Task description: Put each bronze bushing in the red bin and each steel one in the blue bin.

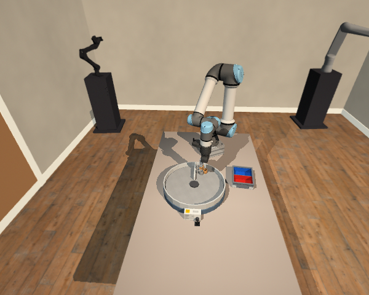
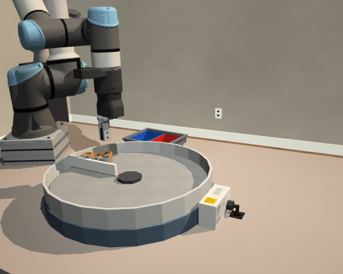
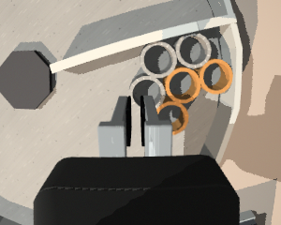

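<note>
My gripper (image 1: 201, 164) (image 2: 104, 139) (image 3: 136, 112) points down above the turntable (image 1: 182, 193) (image 2: 106, 194) (image 3: 84, 127). Its fingers stand close together, with a narrow gap and nothing between them. In the wrist view the tips overlap the lower edge of a steel bushing (image 3: 147, 77). Two more steel bushings (image 3: 143, 58) (image 3: 178, 50) stand against the divider. Three bronze bushings (image 3: 183, 69) (image 3: 230, 76) (image 3: 186, 117) stand beside them in a tight cluster. The blue bin (image 1: 242, 171) (image 2: 146, 135) and the red bin (image 1: 243, 179) (image 2: 168, 137) show no bushings; their floors are partly hidden in the exterior view.
A white divider (image 2: 91, 166) (image 3: 103, 53) runs from near the dark hub (image 1: 194, 184) (image 2: 130, 177) (image 3: 25, 80) to the raised rim. A white control box (image 1: 192, 214) (image 2: 207, 210) is at the front of the turntable. The bins sit to its right in the top view.
</note>
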You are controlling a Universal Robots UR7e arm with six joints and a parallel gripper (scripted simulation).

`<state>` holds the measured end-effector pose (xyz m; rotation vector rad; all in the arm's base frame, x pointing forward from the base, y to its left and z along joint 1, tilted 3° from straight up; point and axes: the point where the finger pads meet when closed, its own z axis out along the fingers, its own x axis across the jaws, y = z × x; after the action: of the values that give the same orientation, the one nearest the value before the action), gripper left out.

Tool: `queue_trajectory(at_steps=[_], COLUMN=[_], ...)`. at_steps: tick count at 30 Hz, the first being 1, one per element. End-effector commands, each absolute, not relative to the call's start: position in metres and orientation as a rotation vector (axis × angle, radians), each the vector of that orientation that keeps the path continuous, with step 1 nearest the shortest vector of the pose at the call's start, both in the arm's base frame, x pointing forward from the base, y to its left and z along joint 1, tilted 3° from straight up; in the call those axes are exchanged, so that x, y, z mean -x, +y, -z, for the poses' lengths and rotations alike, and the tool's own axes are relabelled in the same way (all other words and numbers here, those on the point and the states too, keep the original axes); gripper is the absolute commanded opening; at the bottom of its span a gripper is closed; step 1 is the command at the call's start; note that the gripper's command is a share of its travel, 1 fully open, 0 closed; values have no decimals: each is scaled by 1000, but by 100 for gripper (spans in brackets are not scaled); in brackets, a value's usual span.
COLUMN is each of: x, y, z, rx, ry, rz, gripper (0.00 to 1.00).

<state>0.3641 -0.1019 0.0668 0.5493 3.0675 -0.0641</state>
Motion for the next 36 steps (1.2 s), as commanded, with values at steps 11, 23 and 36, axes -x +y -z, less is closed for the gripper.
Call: queue_trajectory(at_steps=[11,23,36], x=[-365,-365,-365], y=[-103,-103,-103], z=[-65,-65,-65], rx=[-548,-548,-548], ry=[3065,3065,3065], rz=[65,65,65], gripper=[42,42,42])
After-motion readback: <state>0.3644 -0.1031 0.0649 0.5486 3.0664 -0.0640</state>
